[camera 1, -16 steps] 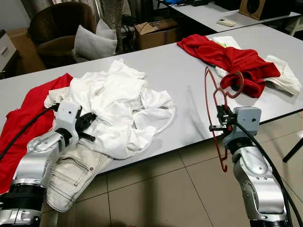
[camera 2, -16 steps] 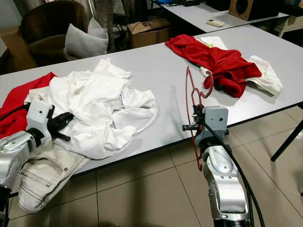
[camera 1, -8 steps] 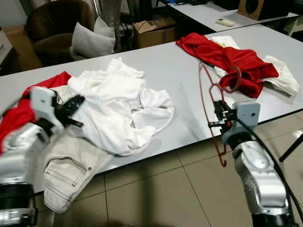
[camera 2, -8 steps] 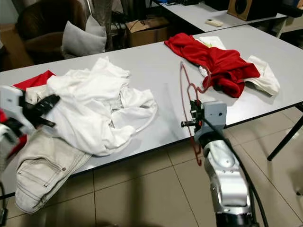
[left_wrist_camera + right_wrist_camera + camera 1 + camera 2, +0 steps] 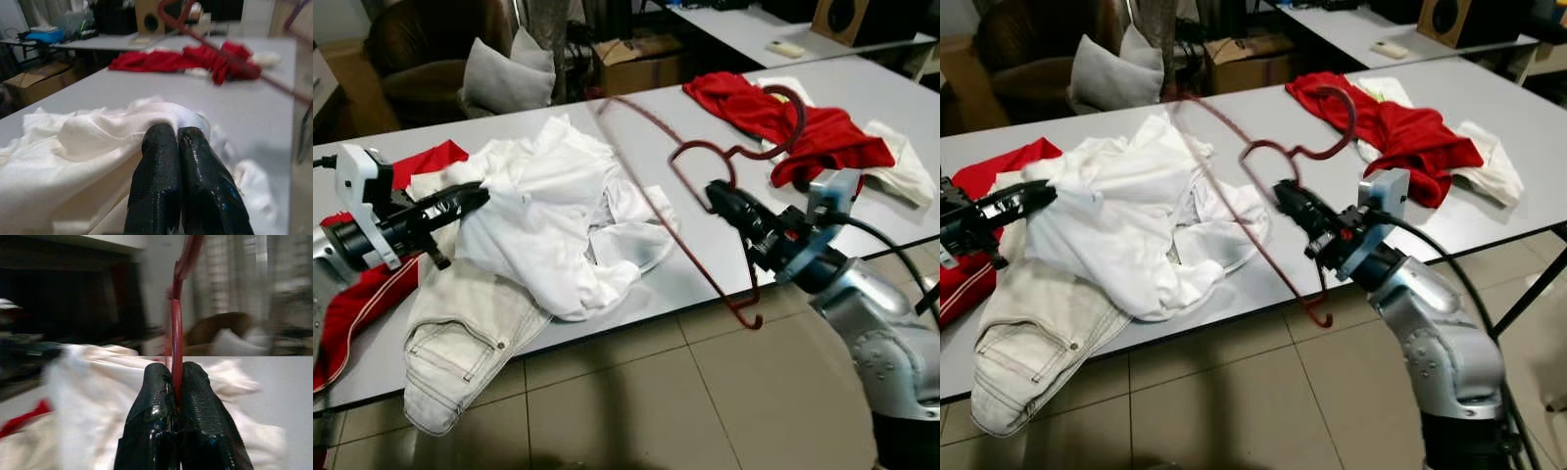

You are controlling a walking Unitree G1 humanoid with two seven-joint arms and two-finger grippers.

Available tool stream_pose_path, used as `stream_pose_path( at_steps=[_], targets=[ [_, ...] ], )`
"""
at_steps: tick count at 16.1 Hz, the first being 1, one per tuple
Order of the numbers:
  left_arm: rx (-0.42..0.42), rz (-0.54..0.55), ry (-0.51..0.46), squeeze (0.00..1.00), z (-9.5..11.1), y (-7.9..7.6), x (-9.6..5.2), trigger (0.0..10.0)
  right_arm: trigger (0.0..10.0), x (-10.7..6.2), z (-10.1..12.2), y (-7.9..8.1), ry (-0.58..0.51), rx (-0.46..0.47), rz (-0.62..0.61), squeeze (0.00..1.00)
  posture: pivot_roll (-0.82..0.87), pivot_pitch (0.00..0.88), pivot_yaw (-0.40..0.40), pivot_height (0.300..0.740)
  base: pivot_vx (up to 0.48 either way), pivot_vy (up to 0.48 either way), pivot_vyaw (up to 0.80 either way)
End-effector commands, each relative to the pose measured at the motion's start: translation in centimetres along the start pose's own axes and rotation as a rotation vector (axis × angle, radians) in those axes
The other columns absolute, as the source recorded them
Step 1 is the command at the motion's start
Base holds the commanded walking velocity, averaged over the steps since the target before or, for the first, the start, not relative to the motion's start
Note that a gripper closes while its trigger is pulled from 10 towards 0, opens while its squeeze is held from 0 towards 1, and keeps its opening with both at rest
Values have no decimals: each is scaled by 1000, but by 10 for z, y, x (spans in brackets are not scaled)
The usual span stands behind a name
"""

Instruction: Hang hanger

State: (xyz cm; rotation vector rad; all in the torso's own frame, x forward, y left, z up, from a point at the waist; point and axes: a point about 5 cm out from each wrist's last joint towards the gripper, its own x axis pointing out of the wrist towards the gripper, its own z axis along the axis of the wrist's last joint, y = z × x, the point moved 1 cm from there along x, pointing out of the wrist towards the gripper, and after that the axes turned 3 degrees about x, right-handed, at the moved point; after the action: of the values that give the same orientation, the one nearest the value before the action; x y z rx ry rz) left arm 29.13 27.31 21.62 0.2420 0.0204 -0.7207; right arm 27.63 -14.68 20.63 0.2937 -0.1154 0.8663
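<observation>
Gripping the red hanger [image 5: 685, 166], right gripper [image 5: 717, 196] has both fingers closed on its wire near the neck, held above the table [image 5: 666, 127] edge, hook toward the red cloth [image 5: 803, 122]. Left gripper [image 5: 478, 196] is pinched shut on a fold of the white shirt [image 5: 558, 211], lifting it off the pile. Beige jeans [image 5: 460, 333] hang over the near edge

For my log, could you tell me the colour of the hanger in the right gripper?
Dark red: the thin plastic hanger, clearest in the left eye view.
</observation>
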Motion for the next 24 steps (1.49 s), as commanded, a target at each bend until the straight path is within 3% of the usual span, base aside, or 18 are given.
stream_pose_path(
  at_steps=[1,2,3,4,6,8,10,11,12,13,14,15,16,17,19,20,24],
  targets=[
    [106,114,159,0,-21,12,-3,0,10000,4,5,6,-12,9,57,0,60,0,61,740,0,0,0],
    [133,236,220,0,-29,23,-5,10000,10000,5,5,4,-15,10,37,0,60,0,61,740,0,0,0],
    [110,323,230,0,-32,29,-7,10000,10000,6,3,1,-9,5,8,0,59,0,62,740,0,0,0],
    [80,345,217,1000,-32,29,-7,10000,10000,6,-1,-4,1,-3,-51,0,59,0,62,740,0,0,0],
    [51,325,198,1000,-30,24,-4,10000,10000,2,-7,-15,28,-14,-158,0,59,0,62,740,0,0,0],
    [-8,334,106,1000,-24,18,5,10000,10000,-5,-16,-27,51,-29,-321,0,54,0,67,740,0,0,0],
    [-78,301,13,1000,-14,9,15,10000,10000,-8,-21,-27,45,-31,-374,0,49,0,72,740,0,0,0],
    [-97,280,-1,1000,-12,5,17,10000,10000,-9,-22,-27,43,-29,-386,0,49,0,73,740,0,0,0],
    [-103,221,26,1000,-14,-9,25,10000,10000,-9,-26,-25,42,-25,-411,0,43,0,79,740,0,0,0],
    [-54,223,76,1000,-20,-14,28,10000,10000,-9,-28,-22,39,-23,-424,0,41,0,82,740,0,0,0],
    [55,247,134,1000,-26,-15,29,10000,10000,-9,-29,-20,38,-21,-429,0,40,0,81,740,0,0,0],
    [126,262,138,1000,-27,-14,30,10000,10000,-9,-31,-19,37,-17,-434,0,40,0,82,740,0,0,0],
    [185,258,134,733,-27,-15,31,10000,10000,-9,-32,-17,36,-12,-439,0,39,0,83,740,0,0,0],
    [218,236,166,0,-31,-17,30,10000,10000,-9,-34,-16,34,-8,-442,0,39,0,84,740,0,0,0],
    [211,182,227,0,-40,-23,26,10000,10000,-9,-36,-14,33,-2,-445,0,38,0,86,740,0,0,0],
    [248,155,295,0,-49,-24,21,10000,10000,-9,-36,-14,31,2,-450,0,39,0,85,740,0,0,0],
    [281,134,370,0,-60,-22,14,10000,10000,-9,-37,-14,29,5,-459,0,40,0,85,740,0,0,0]
  ],
)
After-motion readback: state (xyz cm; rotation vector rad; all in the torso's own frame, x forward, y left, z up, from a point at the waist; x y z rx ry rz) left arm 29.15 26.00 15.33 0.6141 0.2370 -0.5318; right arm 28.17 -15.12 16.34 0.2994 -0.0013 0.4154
